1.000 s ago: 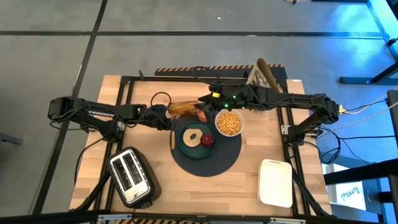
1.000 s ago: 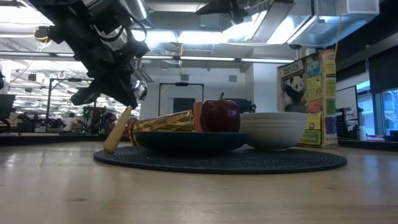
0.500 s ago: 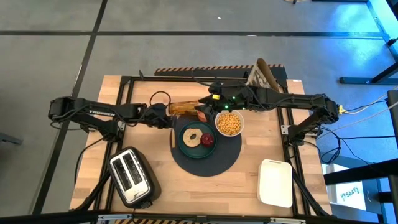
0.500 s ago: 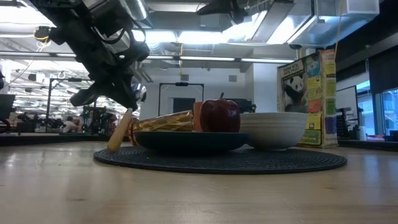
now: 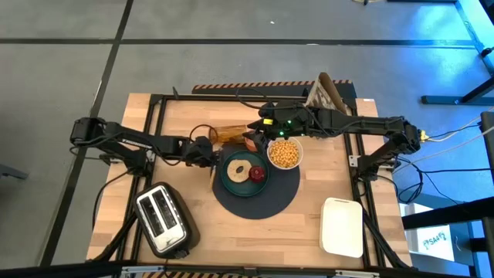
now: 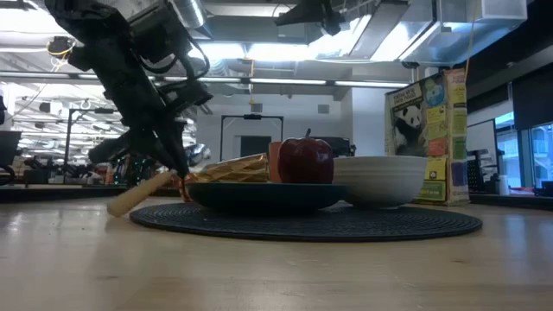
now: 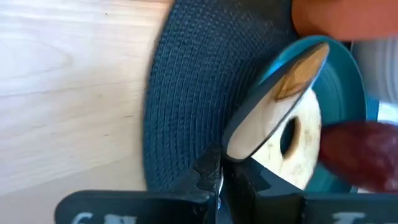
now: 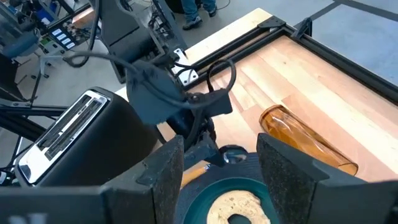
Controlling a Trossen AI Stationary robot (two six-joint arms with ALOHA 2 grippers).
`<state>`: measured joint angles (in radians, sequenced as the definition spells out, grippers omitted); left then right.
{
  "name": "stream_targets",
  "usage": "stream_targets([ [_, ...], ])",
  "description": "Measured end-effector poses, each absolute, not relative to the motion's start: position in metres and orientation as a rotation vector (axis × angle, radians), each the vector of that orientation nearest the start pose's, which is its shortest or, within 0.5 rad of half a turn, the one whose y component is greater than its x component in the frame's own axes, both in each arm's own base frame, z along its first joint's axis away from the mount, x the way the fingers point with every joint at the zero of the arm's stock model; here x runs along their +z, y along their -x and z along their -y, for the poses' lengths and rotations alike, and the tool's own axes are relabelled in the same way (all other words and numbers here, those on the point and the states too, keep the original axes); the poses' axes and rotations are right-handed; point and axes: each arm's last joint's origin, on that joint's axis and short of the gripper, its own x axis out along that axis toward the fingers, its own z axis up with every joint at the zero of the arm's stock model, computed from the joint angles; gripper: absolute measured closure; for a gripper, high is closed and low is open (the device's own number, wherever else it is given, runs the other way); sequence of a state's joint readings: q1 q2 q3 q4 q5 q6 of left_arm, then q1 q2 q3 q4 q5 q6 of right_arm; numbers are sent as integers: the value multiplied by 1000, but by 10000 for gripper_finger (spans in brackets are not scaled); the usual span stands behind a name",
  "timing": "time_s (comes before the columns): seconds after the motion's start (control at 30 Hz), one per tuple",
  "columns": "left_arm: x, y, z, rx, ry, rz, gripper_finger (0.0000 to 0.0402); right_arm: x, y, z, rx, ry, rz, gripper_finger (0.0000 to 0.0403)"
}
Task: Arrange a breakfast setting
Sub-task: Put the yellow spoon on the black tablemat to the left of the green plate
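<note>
My left gripper (image 5: 205, 152) is shut on the spoon (image 6: 143, 193), which has a wooden handle and a metal bowl, at the left edge of the dark-blue mat (image 5: 262, 202). The teal plate (image 5: 228, 182) on the mat holds the bagel (image 5: 238, 167) and the red fruit (image 5: 257, 174). The white bowl (image 5: 285, 154) holds cereal. The amber glass (image 5: 226, 133) lies on its side behind the plate, next to the orange cup (image 6: 274, 158). My right gripper (image 8: 227, 168) is open and empty above the glass and cup. My left gripper pinches the spoon's neck (image 7: 229, 154) between its two fingertips, just behind the metal bowl (image 7: 280, 106). The fingers slant down from the table's left. The spoon lies nearly level, its bowl by the plate's rim and the handle's free end (image 6: 117, 207) down at the table.
A silver-and-black toaster (image 5: 163, 218) stands at the near left. A white tray (image 5: 342, 226) lies at the near right. A cereal box (image 5: 324, 94) stands at the far right behind the bowl. Bare wood lies near the mat's front.
My left gripper has gone down and a little toward the plate with the spoon. The spoon has tipped from steeply upright to nearly level, and its handle end has stayed down at the table. My right gripper has kept still.
</note>
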<state>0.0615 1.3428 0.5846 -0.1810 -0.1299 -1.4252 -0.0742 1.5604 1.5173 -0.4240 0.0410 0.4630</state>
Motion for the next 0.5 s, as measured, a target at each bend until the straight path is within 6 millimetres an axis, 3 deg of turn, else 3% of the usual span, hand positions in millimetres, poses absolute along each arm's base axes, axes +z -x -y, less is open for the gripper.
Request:
stream_targets([
  [0.5,149,-239,-19,925,1394,-570,390,369,-348,27,-230,-456,-484,210],
])
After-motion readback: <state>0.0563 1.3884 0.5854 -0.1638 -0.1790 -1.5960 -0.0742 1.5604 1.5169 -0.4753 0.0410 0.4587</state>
